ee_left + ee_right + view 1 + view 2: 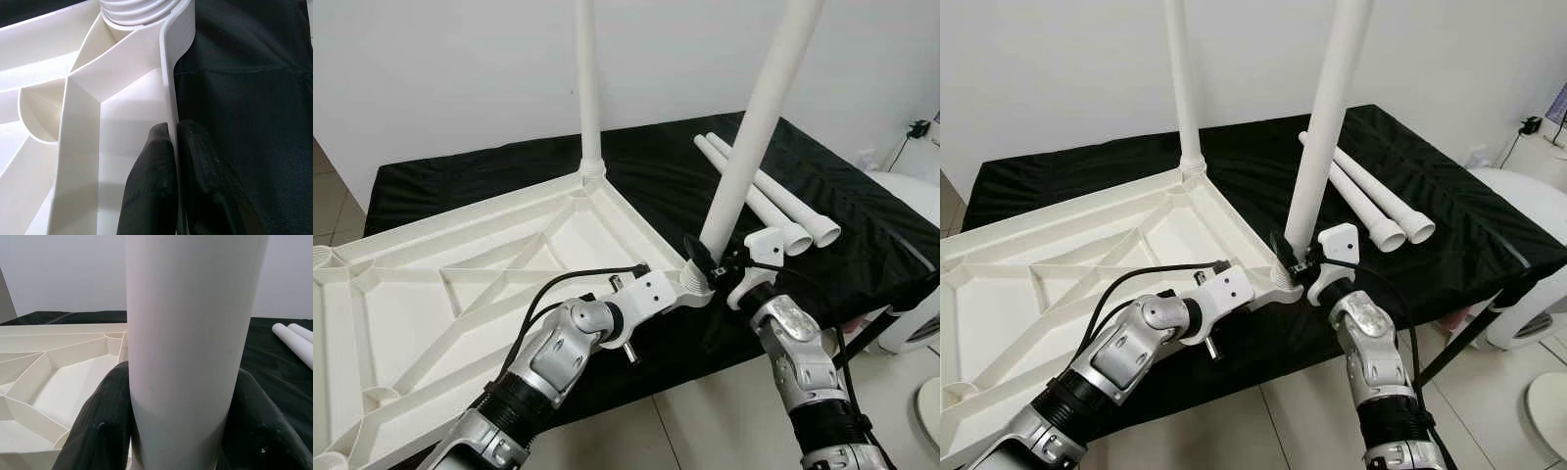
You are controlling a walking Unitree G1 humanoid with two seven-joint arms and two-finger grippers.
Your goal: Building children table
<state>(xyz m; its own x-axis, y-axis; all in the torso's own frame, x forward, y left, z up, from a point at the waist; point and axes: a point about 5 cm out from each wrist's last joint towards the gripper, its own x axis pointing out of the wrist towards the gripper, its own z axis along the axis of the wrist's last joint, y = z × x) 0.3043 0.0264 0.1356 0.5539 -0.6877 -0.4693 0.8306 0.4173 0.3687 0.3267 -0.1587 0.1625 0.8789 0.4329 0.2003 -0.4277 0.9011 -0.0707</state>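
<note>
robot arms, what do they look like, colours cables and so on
Both arms are silver metal segments with black ribbed bellows at the joints. White plastic wrist housings carry the left gripper and right gripper, each with two long black fingers. Thin black cables loop over both forearms.

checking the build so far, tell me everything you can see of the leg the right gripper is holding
The leg is a plain white tube, plastic by its look, smooth and slightly tapered. It stands nearly upright, leaning a little, with its ribbed foot in the near corner socket of the upturned tabletop. The right gripper is shut on it low down, a black finger on each side. Its top runs out of frame.
</note>
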